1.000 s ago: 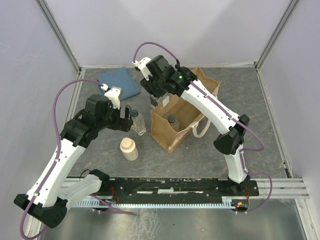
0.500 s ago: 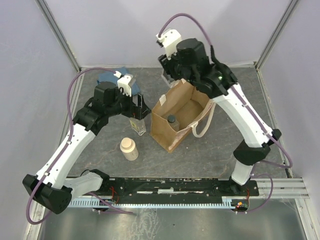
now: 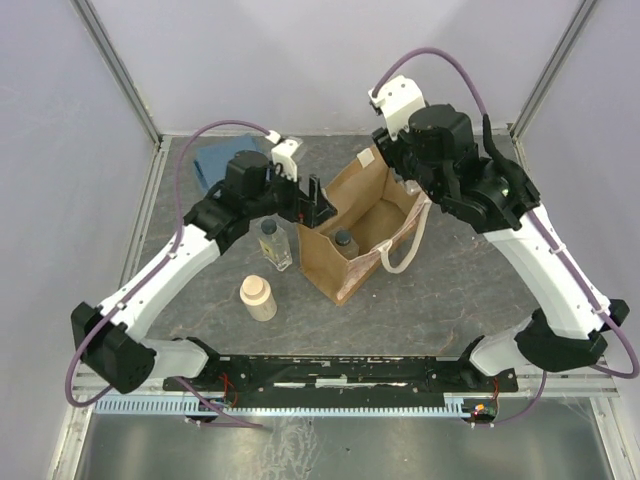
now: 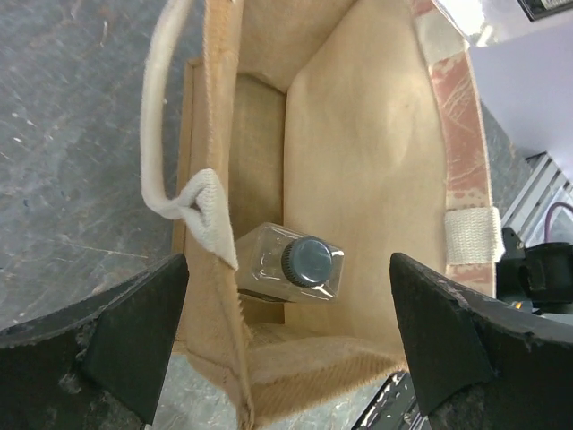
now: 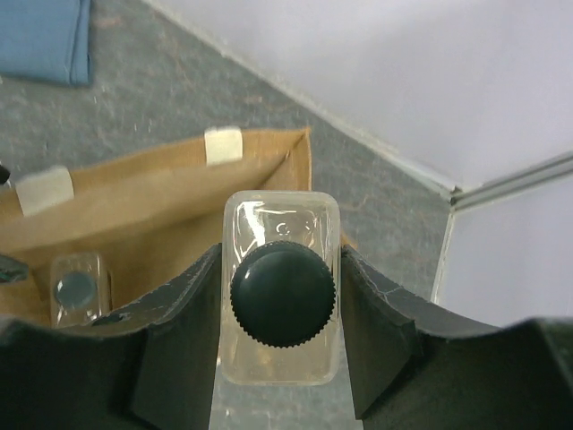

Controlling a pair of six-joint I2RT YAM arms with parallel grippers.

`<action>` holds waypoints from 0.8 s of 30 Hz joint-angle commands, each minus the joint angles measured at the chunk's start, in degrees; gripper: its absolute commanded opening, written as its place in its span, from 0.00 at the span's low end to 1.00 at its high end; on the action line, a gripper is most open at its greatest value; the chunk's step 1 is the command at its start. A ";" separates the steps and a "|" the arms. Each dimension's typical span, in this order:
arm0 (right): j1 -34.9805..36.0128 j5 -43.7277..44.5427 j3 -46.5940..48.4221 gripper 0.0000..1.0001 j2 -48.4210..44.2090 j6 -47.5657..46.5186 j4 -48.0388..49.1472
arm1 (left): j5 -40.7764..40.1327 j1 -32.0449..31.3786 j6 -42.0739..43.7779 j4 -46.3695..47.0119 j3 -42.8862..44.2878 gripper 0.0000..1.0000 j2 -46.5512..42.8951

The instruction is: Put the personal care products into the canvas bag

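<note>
The tan canvas bag point(image 3: 372, 205) stands open mid-table, and one clear square bottle with a dark cap point(image 3: 343, 240) lies inside it. My left gripper point(image 3: 318, 205) hovers open over the bag's left rim, its jaws wide apart above that bottle point(image 4: 300, 264) and holding nothing. My right gripper point(image 5: 280, 300) is shut on a second clear bottle point(image 5: 282, 296), above the bag's far right rim point(image 5: 260, 148). A third clear bottle point(image 3: 274, 243) stands on the table left of the bag. The cream round bottle point(image 3: 258, 298) stands nearer the front.
A folded blue cloth point(image 3: 212, 158) lies at the back left, partly behind the left arm. The bag's off-white handle point(image 3: 403, 250) hangs over its right side. Frame posts and pale walls close in the table at the back and sides.
The right arm has swung rightwards with its bottle, from behind the bag's left corner to its far right rim. The left arm moved right, from the standing bottle to over the bag.
</note>
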 commanded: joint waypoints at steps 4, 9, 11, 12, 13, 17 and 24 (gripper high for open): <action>-0.37 -2.68 -10.69 0.00 -5.21 3.82 10.04 | -8.17 -4.83 1.44 1.71 0.21 0.90 4.34; -0.64 -7.48 -17.11 0.00 -5.53 7.69 13.22 | -12.61 -5.72 3.20 -0.92 0.05 0.43 5.36; -0.81 -9.18 -19.64 0.00 -5.62 8.99 14.84 | -13.84 -5.69 3.60 -1.79 -0.13 0.27 5.18; -0.83 -9.84 -20.91 0.00 -5.63 9.68 15.70 | -14.24 -5.78 3.72 -2.01 -0.34 0.21 4.99; -0.83 -10.48 -22.07 0.00 -5.61 10.28 16.36 | -14.49 -5.75 3.81 -2.15 -0.46 0.17 4.81; -0.83 -11.96 -27.56 0.00 -6.60 13.01 19.63 | -14.90 -5.69 4.08 -2.69 -1.00 0.14 4.18; -0.83 -15.74 -40.17 0.00 -9.69 17.94 28.94 | -15.77 -5.69 4.26 -2.78 -2.48 0.15 3.44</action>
